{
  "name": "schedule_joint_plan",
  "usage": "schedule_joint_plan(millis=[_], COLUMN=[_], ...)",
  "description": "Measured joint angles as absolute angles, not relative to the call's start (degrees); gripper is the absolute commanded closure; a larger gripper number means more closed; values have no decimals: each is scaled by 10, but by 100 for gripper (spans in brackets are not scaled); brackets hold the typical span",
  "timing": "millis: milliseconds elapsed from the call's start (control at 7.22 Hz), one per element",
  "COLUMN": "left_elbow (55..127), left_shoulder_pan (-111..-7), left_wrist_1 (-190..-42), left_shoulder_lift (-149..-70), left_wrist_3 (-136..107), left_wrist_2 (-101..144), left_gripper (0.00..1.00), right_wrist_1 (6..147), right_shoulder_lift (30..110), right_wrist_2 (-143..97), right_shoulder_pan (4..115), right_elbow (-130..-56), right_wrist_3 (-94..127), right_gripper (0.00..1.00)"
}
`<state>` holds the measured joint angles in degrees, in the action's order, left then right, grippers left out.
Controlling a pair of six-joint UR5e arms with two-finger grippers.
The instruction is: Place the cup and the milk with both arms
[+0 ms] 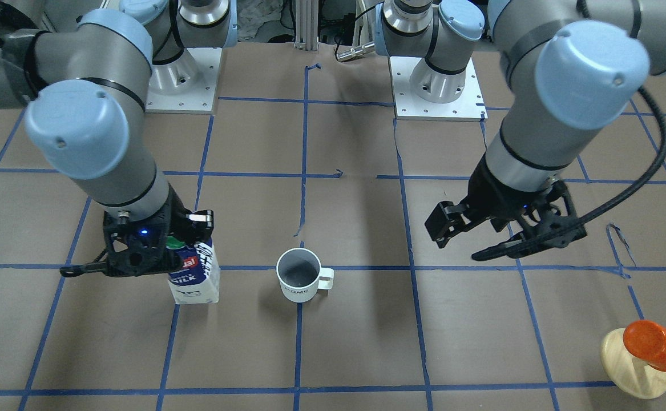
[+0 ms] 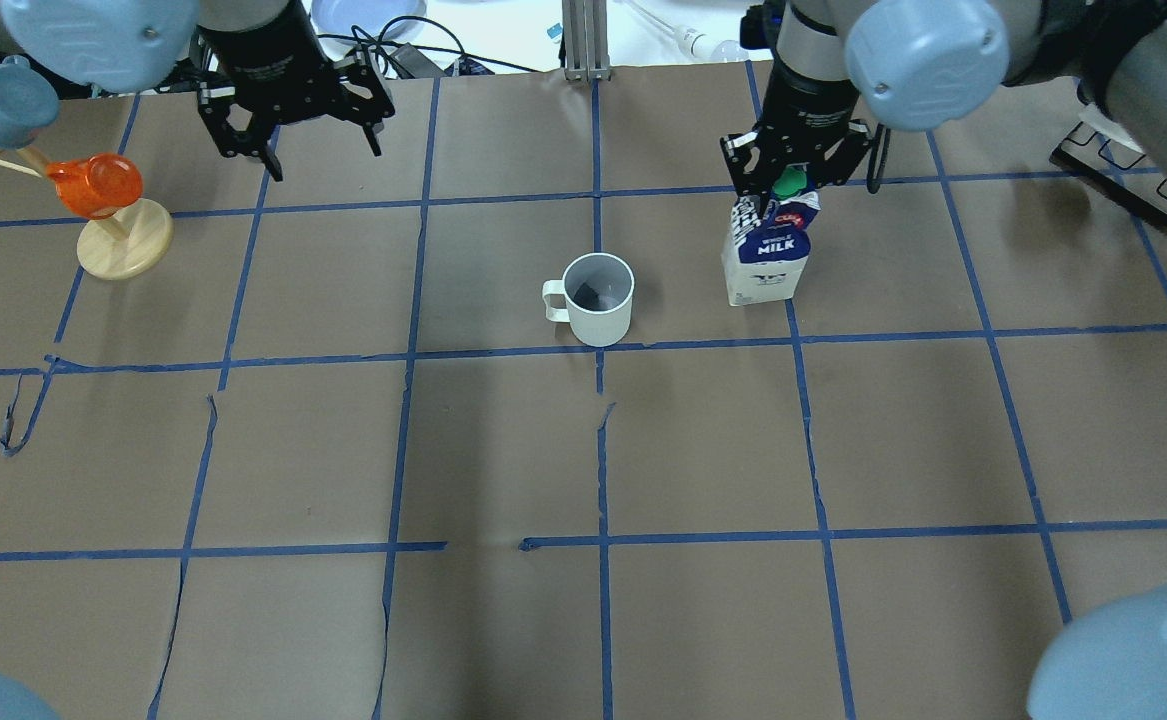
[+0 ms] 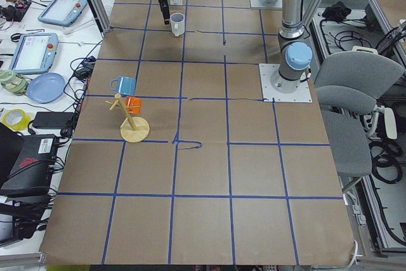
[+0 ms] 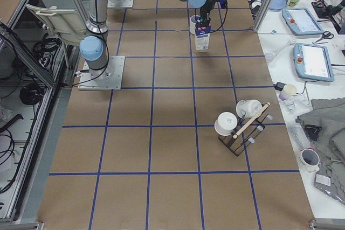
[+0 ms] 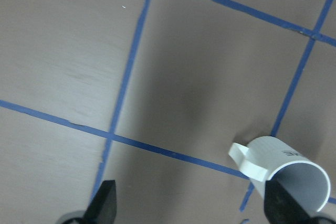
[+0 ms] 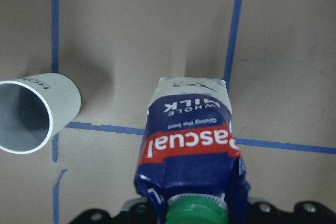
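The milk [image 2: 765, 262] is held upright above the table [image 2: 503, 450], just to the robot's right of the cup [image 2: 598, 300]; the 2 do not touch. The right gripper [image 2: 793, 182] sits over the milk from above, clenched on its top. The cup is upright on a blue tape line (handle turned away from the milk). The left gripper [image 5: 194, 205] hangs above the table, well off to the cup's left, its 2 fingers spread wide and holding nothing. Farther left of the cup, a wooden stand [image 2: 125, 250] carries an orange mug [image 2: 93, 185].
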<state>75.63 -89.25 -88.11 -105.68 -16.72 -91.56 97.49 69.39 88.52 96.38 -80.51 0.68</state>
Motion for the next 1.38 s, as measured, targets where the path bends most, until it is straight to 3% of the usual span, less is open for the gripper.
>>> schedule_joint_plan(millis=[692,831,969,1108,1385], left_elbow=[821,831,836,838,839], left_shoulder_pan=[-851,-851,-851,-852,-852], left_wrist_1=[-889,-888,-887,-887,-887], left_shoulder_lift=[-1005,-1000,-998,-997,-997], left_wrist_3=[-155,-148,-143,-141,-140], left_wrist_2=[-919,-919,-919,-919,-919], left_gripper=[0,0,0,0,0], right_wrist_1=[1013,1021,1026,1036,1056], right_shoulder_lift=[671,669,668,668,670], right_wrist_2=[857,856,857,858,862], right_shoulder_pan=[1022,1023,1023,1023,1023], right_elbow=[-819,-821,-827,-839,-854], right_wrist_3=[85,86,87,87,87], right_gripper=[80,63,22,0,0])
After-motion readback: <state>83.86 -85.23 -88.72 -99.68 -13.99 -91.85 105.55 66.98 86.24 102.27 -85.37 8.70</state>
